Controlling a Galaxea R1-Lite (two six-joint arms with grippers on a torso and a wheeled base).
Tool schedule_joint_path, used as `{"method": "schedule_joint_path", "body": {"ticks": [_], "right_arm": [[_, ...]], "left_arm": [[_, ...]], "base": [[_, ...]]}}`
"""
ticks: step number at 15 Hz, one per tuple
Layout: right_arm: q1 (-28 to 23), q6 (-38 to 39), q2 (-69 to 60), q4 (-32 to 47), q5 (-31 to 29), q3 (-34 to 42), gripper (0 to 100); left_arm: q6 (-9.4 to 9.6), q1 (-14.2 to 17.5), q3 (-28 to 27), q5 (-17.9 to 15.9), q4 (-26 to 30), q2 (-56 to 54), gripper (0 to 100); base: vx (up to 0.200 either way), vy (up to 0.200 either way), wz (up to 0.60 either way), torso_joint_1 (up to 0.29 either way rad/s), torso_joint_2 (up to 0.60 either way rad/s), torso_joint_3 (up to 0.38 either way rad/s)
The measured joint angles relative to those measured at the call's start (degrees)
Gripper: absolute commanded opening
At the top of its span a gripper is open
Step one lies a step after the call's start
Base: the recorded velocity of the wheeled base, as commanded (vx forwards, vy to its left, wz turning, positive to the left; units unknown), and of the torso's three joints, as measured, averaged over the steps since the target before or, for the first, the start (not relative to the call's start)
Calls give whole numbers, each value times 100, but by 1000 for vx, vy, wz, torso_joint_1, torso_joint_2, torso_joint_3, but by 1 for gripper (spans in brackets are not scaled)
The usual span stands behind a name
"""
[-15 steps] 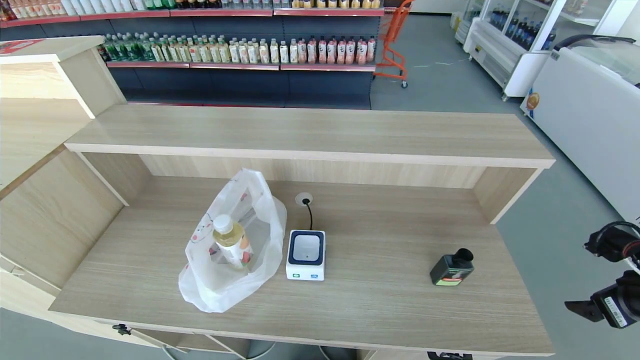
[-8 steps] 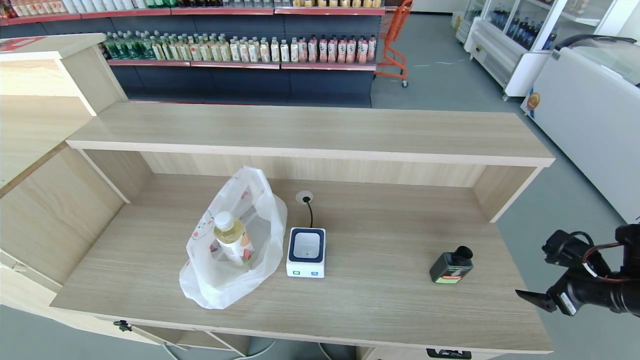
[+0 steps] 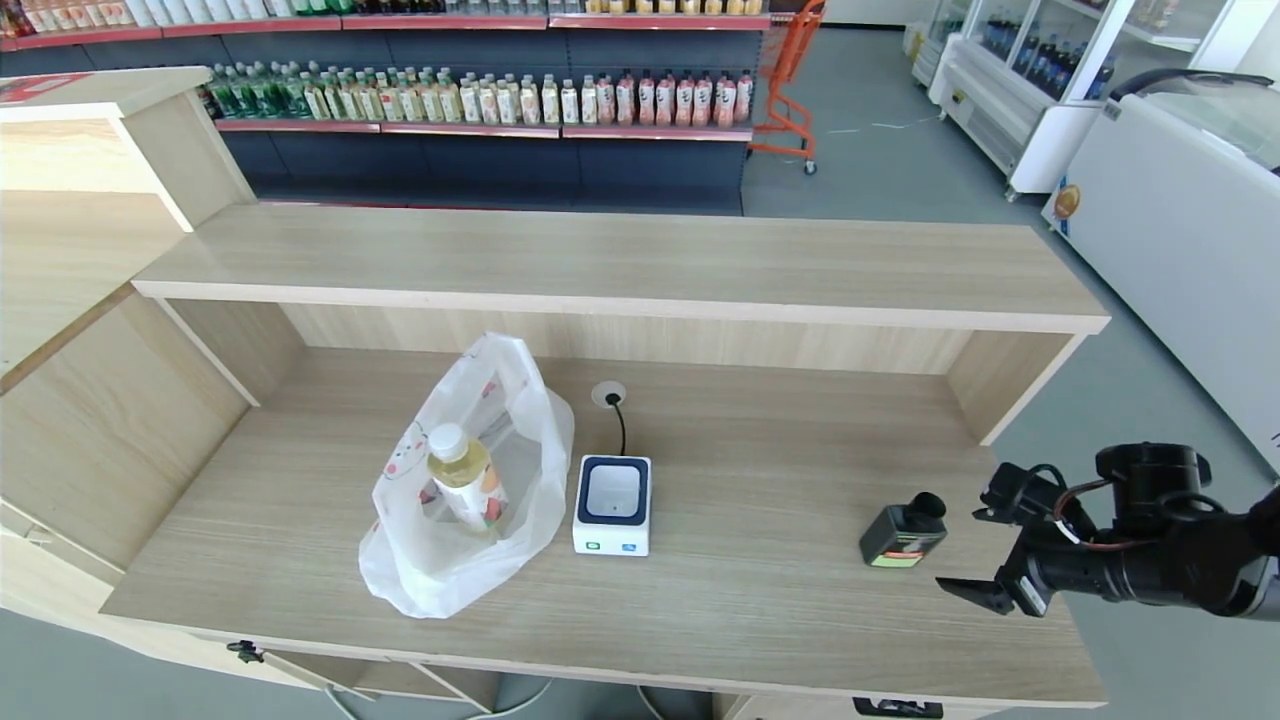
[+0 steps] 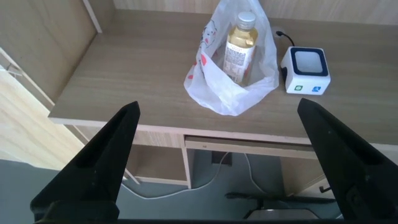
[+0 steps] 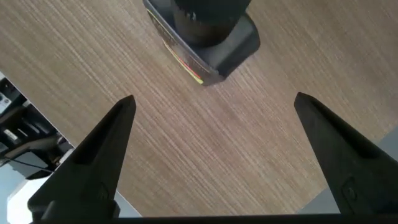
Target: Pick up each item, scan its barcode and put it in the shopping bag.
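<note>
One bottle (image 3: 462, 487), seemingly upright, half-veiled by bag (image 3: 420, 582).

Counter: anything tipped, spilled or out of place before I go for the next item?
Nothing stands out. The drink bottle stands upright inside the shopping bag, the scanner sits flat beside it, and the small dark bottle stands alone toward the right end of the counter. No spill or damage shows.
</note>
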Motion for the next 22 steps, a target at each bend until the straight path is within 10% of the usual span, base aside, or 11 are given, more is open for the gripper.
{"method": "schedule_joint_path", "body": {"ticks": [15, 16, 22], "right_arm": [[916, 39, 948, -35, 0, -1279, 100], [923, 33, 973, -35, 0, -1309, 0], [912, 22, 1020, -21, -13, -1274, 0]], "left_arm": [[0, 0, 0, -1, 0, 0, 100], [0, 0, 0, 0, 0, 0, 100], [0, 0, 0, -1, 0, 0, 100]], "base": [[0, 0, 0, 0, 0, 0], [0, 0, 0, 0, 0, 0], [0, 0, 0, 0, 0, 0]]}}
